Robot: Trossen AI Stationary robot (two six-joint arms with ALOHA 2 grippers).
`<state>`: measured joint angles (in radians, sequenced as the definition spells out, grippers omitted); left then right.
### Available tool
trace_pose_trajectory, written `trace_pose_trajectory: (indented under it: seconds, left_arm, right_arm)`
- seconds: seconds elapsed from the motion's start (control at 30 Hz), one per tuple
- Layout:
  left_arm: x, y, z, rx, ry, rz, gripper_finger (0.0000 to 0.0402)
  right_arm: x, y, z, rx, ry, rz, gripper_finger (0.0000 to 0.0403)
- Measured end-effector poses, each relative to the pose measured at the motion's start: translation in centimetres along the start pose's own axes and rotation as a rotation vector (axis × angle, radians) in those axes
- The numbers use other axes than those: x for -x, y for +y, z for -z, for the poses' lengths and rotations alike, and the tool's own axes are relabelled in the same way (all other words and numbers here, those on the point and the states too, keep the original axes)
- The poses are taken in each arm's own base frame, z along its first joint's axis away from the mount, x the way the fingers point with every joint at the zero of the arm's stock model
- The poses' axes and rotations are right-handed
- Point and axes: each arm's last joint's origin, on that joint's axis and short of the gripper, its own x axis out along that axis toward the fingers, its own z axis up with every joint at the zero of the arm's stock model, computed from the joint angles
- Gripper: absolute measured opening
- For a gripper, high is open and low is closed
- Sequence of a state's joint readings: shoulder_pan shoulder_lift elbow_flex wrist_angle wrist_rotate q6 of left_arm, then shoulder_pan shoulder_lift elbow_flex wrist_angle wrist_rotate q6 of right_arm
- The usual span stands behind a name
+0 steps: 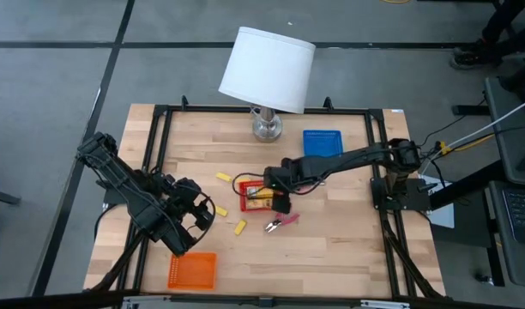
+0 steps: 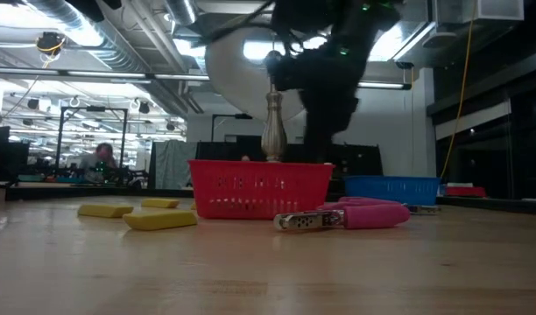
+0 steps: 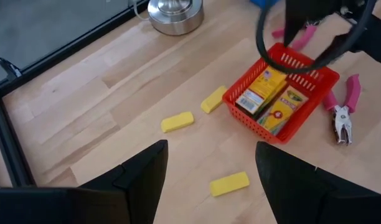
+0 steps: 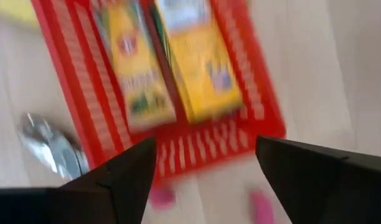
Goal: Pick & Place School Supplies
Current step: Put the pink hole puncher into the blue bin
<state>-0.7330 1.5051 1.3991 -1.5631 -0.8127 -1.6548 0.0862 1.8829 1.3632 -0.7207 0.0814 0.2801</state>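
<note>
A red tray (image 1: 250,196) near the table's middle holds two orange-yellow crayon boxes (image 3: 268,93) lying flat. My right gripper (image 4: 206,146) hangs open and empty just above the tray; it also shows in the high view (image 1: 280,199). Four pale yellow blocks (image 3: 177,121) (image 3: 213,99) (image 3: 230,183) lie flat on the wood left of the tray. One pink-handled metal tool (image 1: 280,223) lies on the table near the tray, and another (image 3: 301,38) lies beyond it. My left gripper (image 3: 209,149) is open and empty at the table's left, above the wood.
A white-shaded lamp (image 1: 267,69) on a silver base (image 1: 266,127) stands at the far middle. A blue tray (image 1: 322,142) sits at the far right and an orange tray (image 1: 192,270) at the near left. A black frame (image 1: 159,154) borders the table.
</note>
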Motion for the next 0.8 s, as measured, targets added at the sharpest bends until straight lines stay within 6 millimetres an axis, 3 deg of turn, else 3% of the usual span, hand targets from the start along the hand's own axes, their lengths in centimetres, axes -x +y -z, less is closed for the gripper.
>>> trace_pose_trajectory:
  seconds: [0.2, 0.37, 0.6, 0.8]
  left_arm:
    - [0.0, 0.0, -0.2, 0.006, -0.052, 0.003, 0.0239]
    - [0.0, 0.0, -0.2, 0.005, -0.062, 0.003, 0.0239]
    - [-0.1, 0.0, -0.3, 0.009, -0.091, 0.003, 0.0239]
    - [-0.2, 0.0, -0.4, 0.013, -0.100, -0.002, 0.0239]
  right_arm:
    - [2.7, -0.4, 1.6, 0.039, 0.116, -0.004, 0.0273]
    - [5.3, -1.3, 3.7, 0.110, 0.070, -0.007, 0.0264]
    - [3.5, -3.6, 7.7, 0.181, 0.058, -0.100, 0.0250]
    - [1.4, -5.1, 8.2, 0.193, 0.026, -0.087, 0.0240]
